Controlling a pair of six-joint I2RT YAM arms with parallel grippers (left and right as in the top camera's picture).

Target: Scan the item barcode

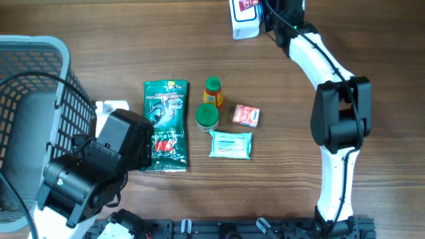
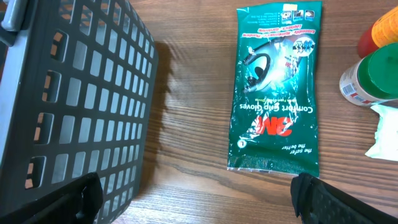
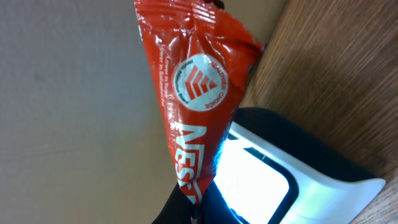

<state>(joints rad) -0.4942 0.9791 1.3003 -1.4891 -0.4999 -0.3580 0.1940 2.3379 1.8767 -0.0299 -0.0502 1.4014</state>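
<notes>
Right gripper is clenched on the bottom edge of the red sachet. The sachet fills the upper middle of the right wrist view and hangs just above the white scanner. In the overhead view both sit at the top edge, right of centre.

The sachet looks light, limp and crinkly, and the foil is probably slick. A pinch on the sealed end seam is likely best, since it leaves the printed faces clear for the scanner window. A loose grip may let the sachet flop or twist.

Left gripper is released, jaws wide, at the lower edge of its view between the basket and the green glove pack. It holds nothing.
</notes>
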